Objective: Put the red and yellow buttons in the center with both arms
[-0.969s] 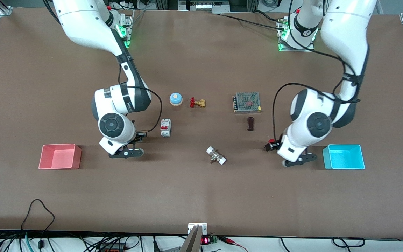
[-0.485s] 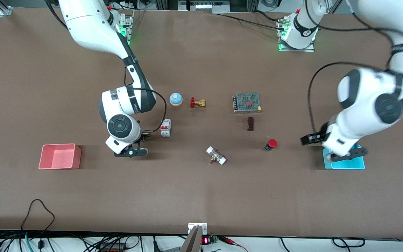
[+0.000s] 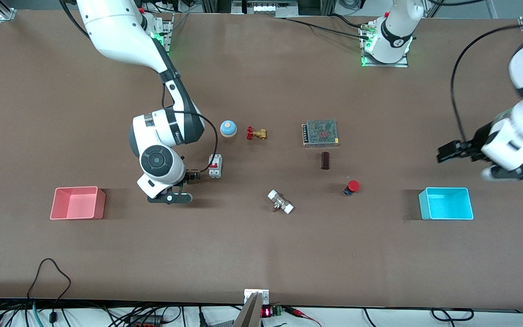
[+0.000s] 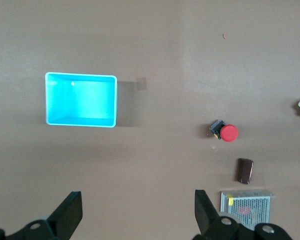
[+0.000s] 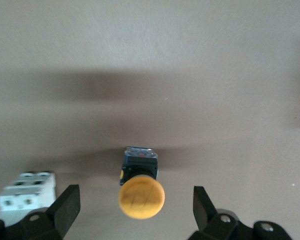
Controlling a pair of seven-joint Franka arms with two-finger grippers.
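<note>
Bench: brown tabletop (image 3: 261,254), with a broad bare strip along the edge nearest the front camera and open surface at both ends.

Trays: pink tray (image 3: 78,203) toward the right arm's end; cyan tray (image 3: 446,203) toward the left arm's end.

Mid-bench items: blue-domed bell (image 3: 228,128), brass valve (image 3: 256,133), power supply (image 3: 320,133), dark brown block (image 3: 325,160), white-capped fitting (image 3: 280,202). White circuit breaker (image 3: 215,165) lies just beside the right gripper.

Red button (image 3: 351,187): lying on the bench between the fitting and the cyan tray, nearer the front camera than the dark block, untouched.

Left gripper (image 4: 137,212): raised over the bench's left-arm end, well apart from the red button, fingers spread wide, empty.

Yellow button (image 5: 141,192): on the bench between the right gripper's fingers, cap toward the wrist camera, beside the breaker.

Right gripper (image 5: 136,207): low over the bench, fingers parted, neither touching the button.
</note>
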